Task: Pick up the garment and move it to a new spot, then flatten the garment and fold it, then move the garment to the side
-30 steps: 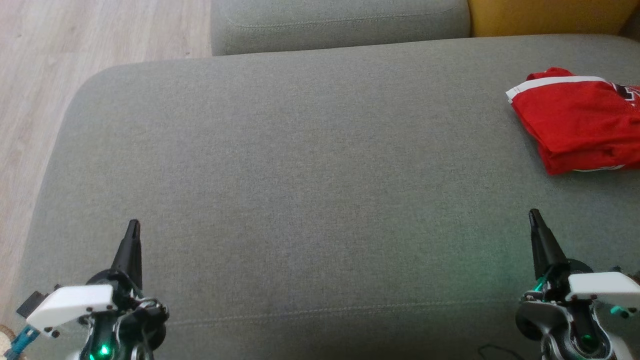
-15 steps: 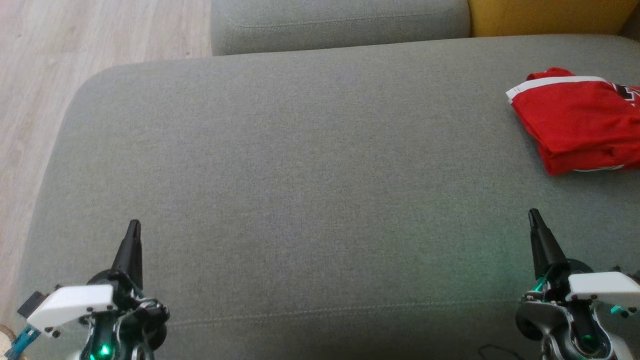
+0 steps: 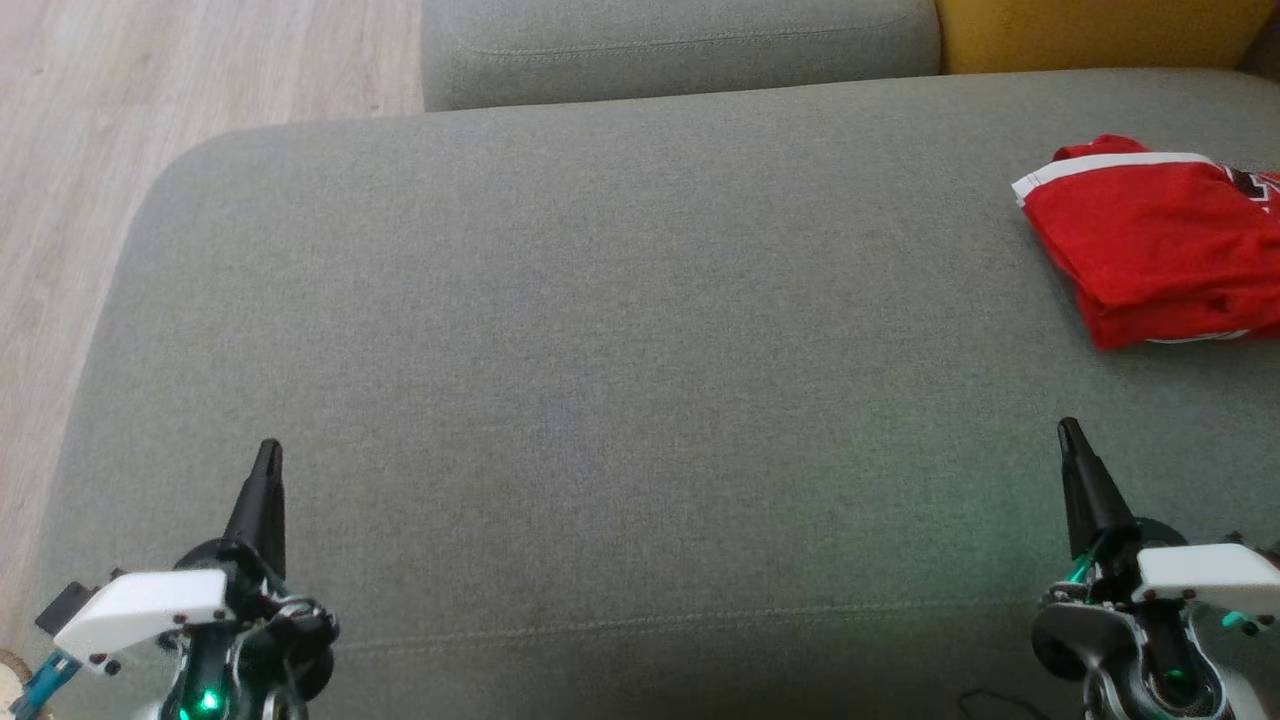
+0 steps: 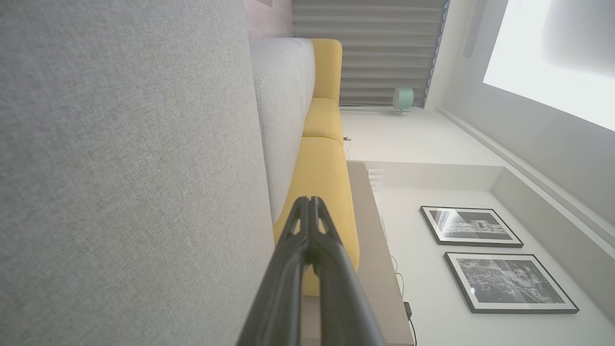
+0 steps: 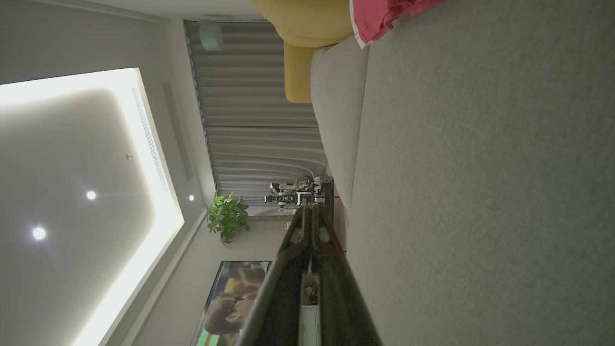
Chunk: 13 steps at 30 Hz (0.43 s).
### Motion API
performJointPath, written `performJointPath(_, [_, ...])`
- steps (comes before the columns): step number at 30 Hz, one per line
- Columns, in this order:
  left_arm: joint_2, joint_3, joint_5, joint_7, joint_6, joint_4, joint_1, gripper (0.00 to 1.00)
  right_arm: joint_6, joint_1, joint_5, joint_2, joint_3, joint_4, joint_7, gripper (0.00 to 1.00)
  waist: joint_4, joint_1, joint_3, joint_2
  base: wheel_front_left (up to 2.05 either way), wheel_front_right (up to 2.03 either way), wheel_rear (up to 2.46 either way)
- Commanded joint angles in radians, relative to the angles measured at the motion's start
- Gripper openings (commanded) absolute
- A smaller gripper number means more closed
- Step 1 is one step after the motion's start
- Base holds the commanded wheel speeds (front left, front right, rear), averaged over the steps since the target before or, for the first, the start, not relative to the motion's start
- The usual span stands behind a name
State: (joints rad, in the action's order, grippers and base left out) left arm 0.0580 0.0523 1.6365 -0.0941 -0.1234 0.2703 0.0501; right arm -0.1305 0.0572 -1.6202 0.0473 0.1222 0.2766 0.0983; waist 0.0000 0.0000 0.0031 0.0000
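On the head view, lower foreground to far right: seat cushion (image 3: 620, 350), broad, rounded at the corners, covered in a grey-green woven fabric with a fine matte grain and one stitched seam near the front edge; floor (image 3: 60, 150) of pale wood planks at the left; back cushion (image 3: 680, 50) of the same grey weave beyond, with a yellow cushion (image 3: 1090, 30) beside it. Garment (image 3: 1150, 250), red soft knit with white banding along one edge and a dark printed patch at the far right, lies folded into a compact, slightly rumpled stack on the seat cushion's right end, cut off by the picture's edge. Left gripper (image 3: 266, 455) at the lower left and right gripper (image 3: 1067, 432) at the lower right; each has dark tapered fingers pressed together to a single point, holds nothing, hangs just over the fabric and points away from the robot; white housings and green lamps behind them; the garment sits well apart from both.

Left wrist view: left gripper (image 4: 310, 202), fingertips meeting; coarse grey weave alongside; smooth yellow upholstery ahead; two black-framed prints (image 4: 471, 226) on a white wall; a pleated grey curtain (image 4: 379, 53).

Right wrist view: right gripper (image 5: 310, 209), fingers closed flat against each other; the garment (image 5: 384, 17) shows as a red fold with a white hem on the far end of the grey cushion; a leafy green plant (image 5: 226, 216) stands beyond.
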Motion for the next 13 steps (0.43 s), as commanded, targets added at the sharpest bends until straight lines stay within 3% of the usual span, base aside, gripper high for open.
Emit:
performJointPath(1, [0.007,0.042,-0.011,-0.003,-0.007,-0.026,0.056,0.0,0.0,0.05,0.004,0.01,-0.018,-0.032,0.007,0.0,0.0,0.0,0.0,0.0,0.0,0.0,0.0])
performJointPath(13, [0.005,0.045,-0.014,-0.006,-0.007,-0.026,0.056,0.0,0.0,0.05,0.005,0.009,-0.016,-0.032,0.009,0.0,0.0,0.0,0.0,0.0,0.0,0.0,0.0])
